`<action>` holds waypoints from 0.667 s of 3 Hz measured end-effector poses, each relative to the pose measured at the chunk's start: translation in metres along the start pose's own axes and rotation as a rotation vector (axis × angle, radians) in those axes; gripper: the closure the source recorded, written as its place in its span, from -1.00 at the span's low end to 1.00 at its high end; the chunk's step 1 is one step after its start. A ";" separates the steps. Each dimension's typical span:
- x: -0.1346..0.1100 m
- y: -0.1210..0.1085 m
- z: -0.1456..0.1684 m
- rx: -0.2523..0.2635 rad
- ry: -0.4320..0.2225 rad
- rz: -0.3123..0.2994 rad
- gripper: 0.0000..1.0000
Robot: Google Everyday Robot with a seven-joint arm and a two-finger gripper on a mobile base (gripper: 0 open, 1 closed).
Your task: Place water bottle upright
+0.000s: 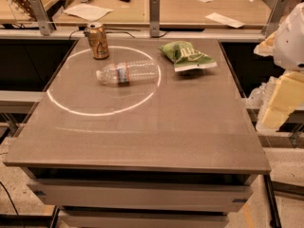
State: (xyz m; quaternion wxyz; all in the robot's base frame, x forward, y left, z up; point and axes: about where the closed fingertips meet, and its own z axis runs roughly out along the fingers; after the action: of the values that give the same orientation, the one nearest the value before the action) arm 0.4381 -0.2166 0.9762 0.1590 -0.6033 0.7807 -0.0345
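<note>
In the camera view, the water bottle point(127, 73) lies on its side on the grey table point(142, 132), cap toward 9 o'clock, inside the upper part of a bright ring of light point(71, 109). A gold-brown can point(98, 41) stands upright at its 11 o'clock, and a green snack bag point(186, 56) lies at its 2 o'clock. The gripper point(280, 101) hangs off the table's right edge, holding nothing that can be seen; how far open it is cannot be told. The bottle sits well apart from it, at its 10 o'clock.
</note>
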 end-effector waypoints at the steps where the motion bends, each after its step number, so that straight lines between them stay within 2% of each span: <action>1: 0.000 0.000 0.000 0.000 0.000 0.000 -1.00; 2: -0.012 -0.013 -0.013 0.030 -0.024 -0.051 -1.00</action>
State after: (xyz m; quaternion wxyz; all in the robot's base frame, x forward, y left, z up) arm 0.4497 -0.2103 0.9940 0.1764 -0.6211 0.7624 -0.0431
